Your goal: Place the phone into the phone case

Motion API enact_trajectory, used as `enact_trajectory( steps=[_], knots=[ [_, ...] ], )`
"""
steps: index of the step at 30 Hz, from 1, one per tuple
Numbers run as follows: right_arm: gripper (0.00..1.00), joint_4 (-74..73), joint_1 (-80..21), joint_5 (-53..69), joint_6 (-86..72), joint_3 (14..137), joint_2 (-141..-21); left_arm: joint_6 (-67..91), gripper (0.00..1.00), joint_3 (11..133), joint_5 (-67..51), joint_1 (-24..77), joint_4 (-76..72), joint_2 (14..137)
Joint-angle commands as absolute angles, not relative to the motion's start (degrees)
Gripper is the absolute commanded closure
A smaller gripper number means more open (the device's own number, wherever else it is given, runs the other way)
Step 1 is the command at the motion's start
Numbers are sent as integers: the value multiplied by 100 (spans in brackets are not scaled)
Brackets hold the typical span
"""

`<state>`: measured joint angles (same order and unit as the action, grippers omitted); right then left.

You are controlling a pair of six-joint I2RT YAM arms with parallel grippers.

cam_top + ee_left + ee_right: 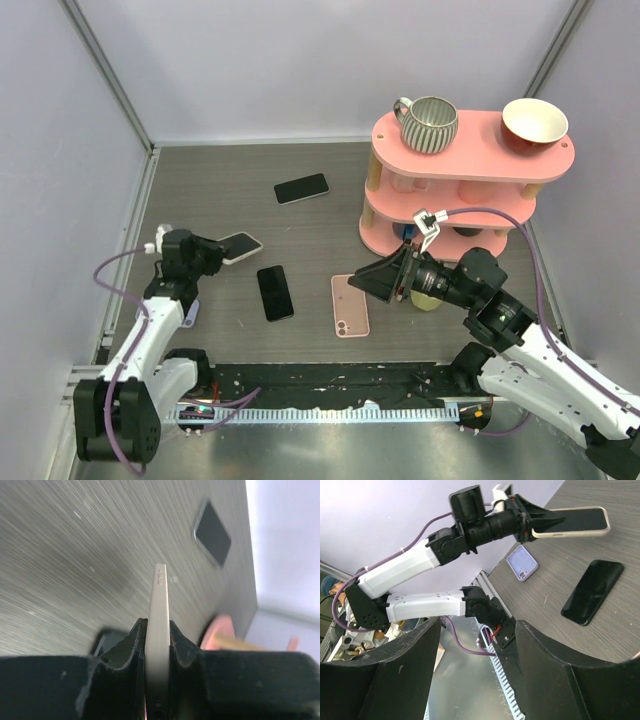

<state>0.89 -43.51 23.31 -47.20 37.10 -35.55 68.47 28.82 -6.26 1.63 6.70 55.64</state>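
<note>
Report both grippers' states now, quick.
Left gripper: shut on the cream-edged phone.
Right gripper: open, holding nothing.

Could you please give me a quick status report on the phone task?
Left gripper shut on pale-edged phone, held off table. Right gripper open, empty, by pink rectangle. Black phone lies between arms.
</note>
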Motion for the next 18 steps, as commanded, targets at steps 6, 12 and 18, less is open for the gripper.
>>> enact_trajectory(
  steps=[6,12,18],
  knots=[
    [33,-316,-4359,2065,-4579,4008,-3594,7461,100,2585,1793,123,-702,5589],
    [33,-387,-4359,2100,-4447,4104,-3771,7488,100,2400,2206,132,-1195,6099],
    [33,-413,-4359,2074,-4368,4201,-3928,7225,99,2478,2382,123,-1090,6511]
  ],
)
